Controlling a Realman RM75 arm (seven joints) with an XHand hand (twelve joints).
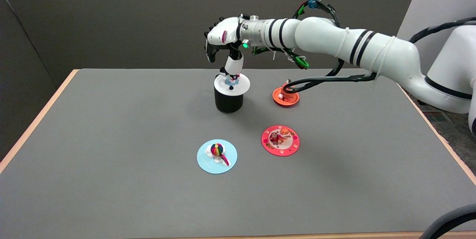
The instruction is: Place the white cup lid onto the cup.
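1. The grey worktop (111, 157) fills most of the head view, with a pale wooden edge down its left and right sides.
2. A light blue lid (216, 156) lies flat on the worktop, at about 6 o'clock from the cup, and carries a striped ball figure on white clouds.
3. The black cup (228, 101) stands upright towards the far side of the worktop.
4. The white cup lid (231, 83) sits level on the cup's rim and covers its mouth; a small pale blue and pink figure stands at its middle.
5. The robot hand (223, 44) hangs at 12 o'clock above the cup, palm down, with its dark fingers curled under on the left. One white finger (234, 64) points down to the figure on the lid; whether it touches or pinches the figure I cannot tell.
6. A red lid (280, 140) with a small figure lies flat at about 4 o'clock from the cup.
7. An orange lid (285, 97) lies at 3 o'clock from the cup, partly crossed by a black cable (327, 79).
8. The white right arm (353, 47) reaches in from the right edge, banded in black.
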